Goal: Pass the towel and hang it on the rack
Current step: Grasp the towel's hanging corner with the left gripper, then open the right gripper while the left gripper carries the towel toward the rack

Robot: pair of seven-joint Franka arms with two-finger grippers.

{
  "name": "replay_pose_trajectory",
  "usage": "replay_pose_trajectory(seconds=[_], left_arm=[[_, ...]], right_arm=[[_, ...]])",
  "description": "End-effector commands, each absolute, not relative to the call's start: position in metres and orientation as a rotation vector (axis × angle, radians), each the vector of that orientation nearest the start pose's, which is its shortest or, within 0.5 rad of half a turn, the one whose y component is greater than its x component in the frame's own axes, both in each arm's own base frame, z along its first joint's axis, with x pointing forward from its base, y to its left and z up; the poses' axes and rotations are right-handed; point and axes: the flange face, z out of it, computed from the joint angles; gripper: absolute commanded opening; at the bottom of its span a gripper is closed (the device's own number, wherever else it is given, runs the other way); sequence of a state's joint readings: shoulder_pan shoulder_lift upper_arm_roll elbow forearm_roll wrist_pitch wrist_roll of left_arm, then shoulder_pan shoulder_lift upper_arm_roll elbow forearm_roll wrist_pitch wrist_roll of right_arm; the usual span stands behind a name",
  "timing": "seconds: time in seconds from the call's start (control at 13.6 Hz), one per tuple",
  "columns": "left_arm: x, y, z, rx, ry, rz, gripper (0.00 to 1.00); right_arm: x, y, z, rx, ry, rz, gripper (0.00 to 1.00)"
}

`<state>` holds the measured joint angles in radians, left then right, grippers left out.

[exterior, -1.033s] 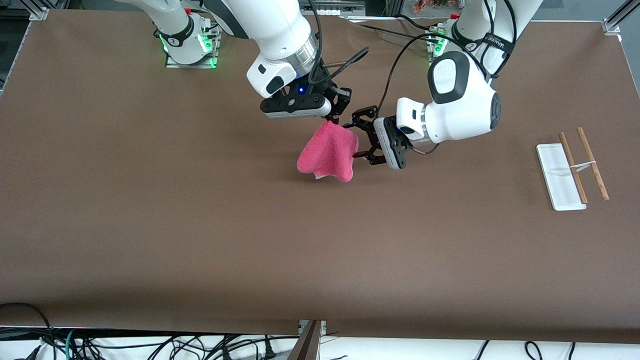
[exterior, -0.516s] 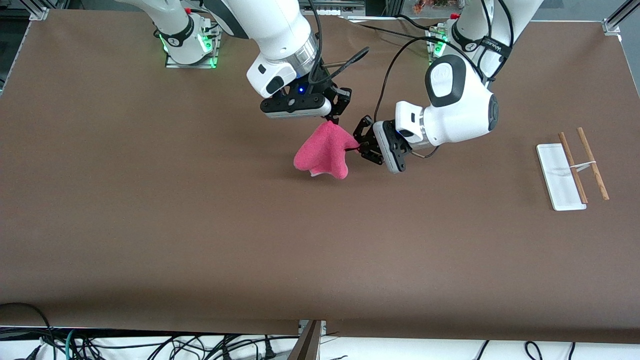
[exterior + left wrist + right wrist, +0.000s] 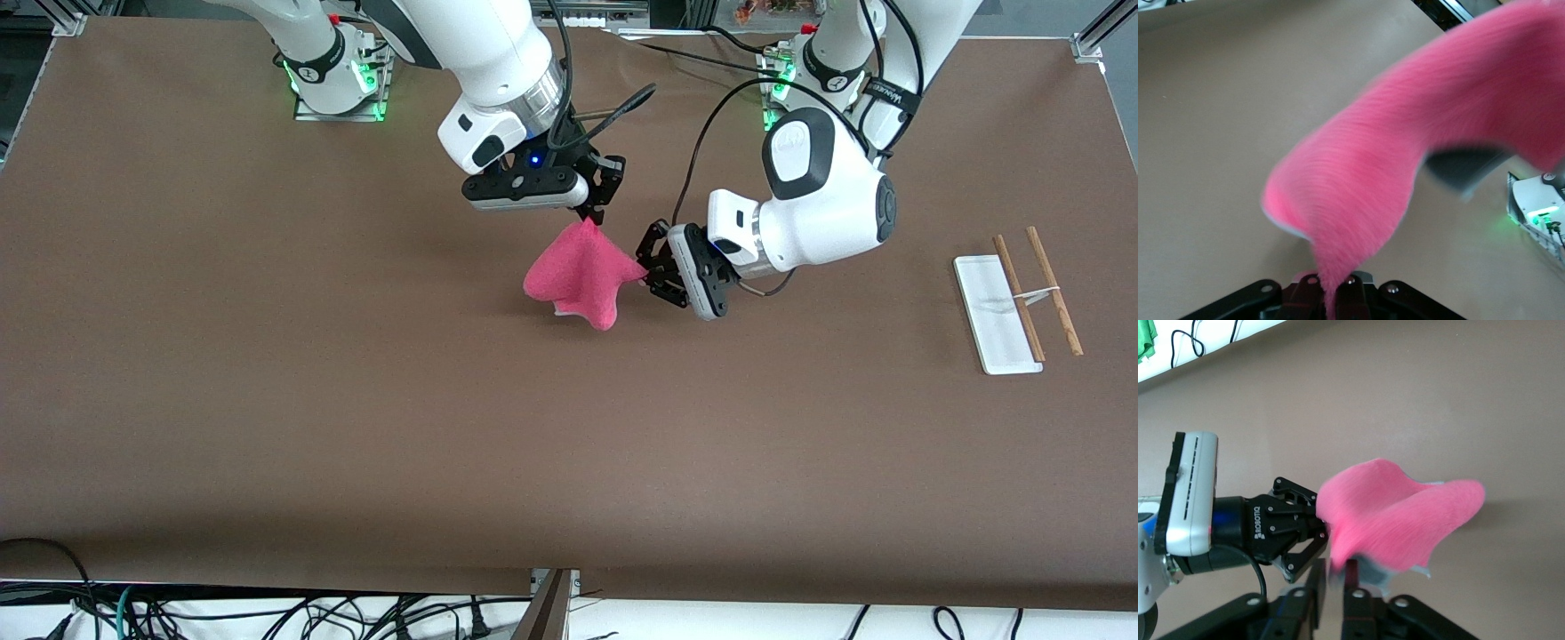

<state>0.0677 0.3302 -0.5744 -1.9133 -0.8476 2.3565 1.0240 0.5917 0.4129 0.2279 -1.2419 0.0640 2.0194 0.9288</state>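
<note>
Above mid-table, the left gripper pinches the towel point(image 3: 582, 276); the right gripper point(image 3: 589, 213) is opening to let it go.

Both arms are glossy white with dark grey joint caps and silver wrist rings. Black cables loop along them. Green lights glow at the bases

towel point(image 3: 582, 276) pink-red, fuzzy, grey underside with pale edge. rack point(image 3: 1013, 300): white base, light-brown rods. table point(image 3: 267, 373) plain brown. both arms white with black grippers, green lights at bases.
</note>
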Motion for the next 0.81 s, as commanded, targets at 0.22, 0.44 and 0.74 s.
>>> replay_pose_trajectory(seconds=[0.22,0.44,0.74], left_arm=[[0.576,-0.286,0.366,2.116,-1.036,0.384,0.0],[0.583,-0.258,0.361,2.113,-1.0,0.335,0.0],[0.597,-0.176,0.356,2.148,-0.93,0.205,0.0]], right_arm=[[0.513,0.491,0.587,-2.732,0.228,-0.186,1.0],[0.531,0.469,0.584,-2.762,0.156,-0.202,1.0],[0.581,0.407,0.581,-2.813,-0.136,-0.319,1.0]])
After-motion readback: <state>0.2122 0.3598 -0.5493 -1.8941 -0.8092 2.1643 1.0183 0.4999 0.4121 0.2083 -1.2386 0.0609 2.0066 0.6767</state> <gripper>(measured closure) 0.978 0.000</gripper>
